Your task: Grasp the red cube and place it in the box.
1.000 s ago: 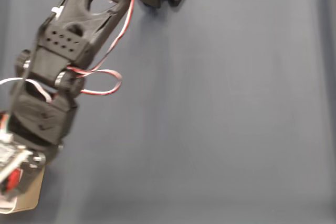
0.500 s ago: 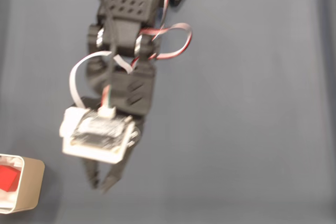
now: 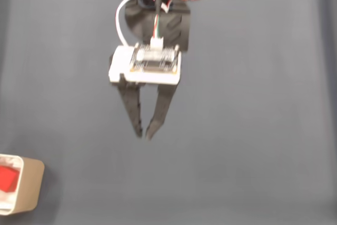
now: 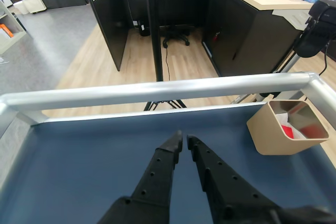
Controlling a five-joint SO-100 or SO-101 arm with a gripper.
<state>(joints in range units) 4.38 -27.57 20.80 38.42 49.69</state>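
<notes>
Hand (image 3: 143,133) mid-table, far from edges

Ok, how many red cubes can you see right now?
1. The red cube sits inside the box, at the fixed view's bottom left corner; more could lie hidden beyond that edge.

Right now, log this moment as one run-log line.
red cube: inside box | tool: empty, nearly closed, above bare mat, apart from box | task: placement looks done

No text, label, brand, number or sign can be read in either view; the circuit board (image 3: 152,62) riding on the arm carries markings too blurred to make out.
</notes>
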